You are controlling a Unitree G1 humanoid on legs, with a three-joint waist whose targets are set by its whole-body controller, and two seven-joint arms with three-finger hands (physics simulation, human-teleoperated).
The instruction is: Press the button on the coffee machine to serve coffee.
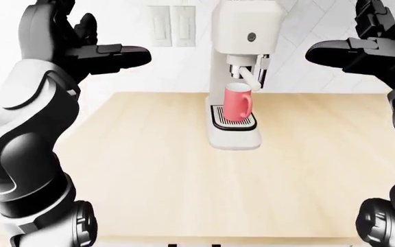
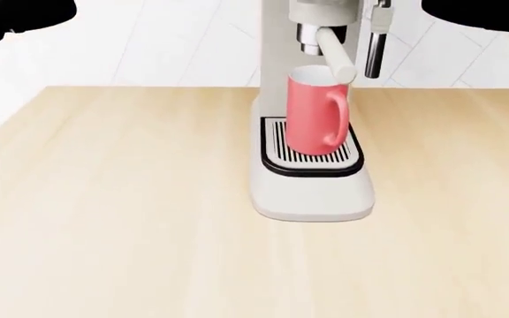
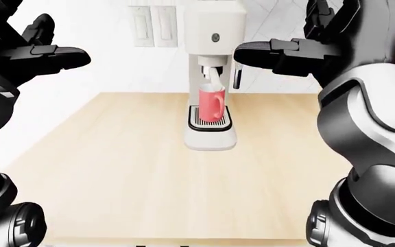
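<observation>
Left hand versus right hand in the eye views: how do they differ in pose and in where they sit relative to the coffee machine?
The left hand is raised on the left of the coffee machine, pointing right; the right hand is raised on its right, pointing left. In the right-eye view the right hand's fingers lie nearer the round button than the left hand's do. Both are open, empty and touching nothing.

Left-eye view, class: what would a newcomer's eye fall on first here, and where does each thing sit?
The pink mug stands out at centre, upright on the drip tray of the white coffee machine, under its spout. The machine's round button shows on its upper face. The black left hand and right hand are raised open at either side, touching nothing.
</observation>
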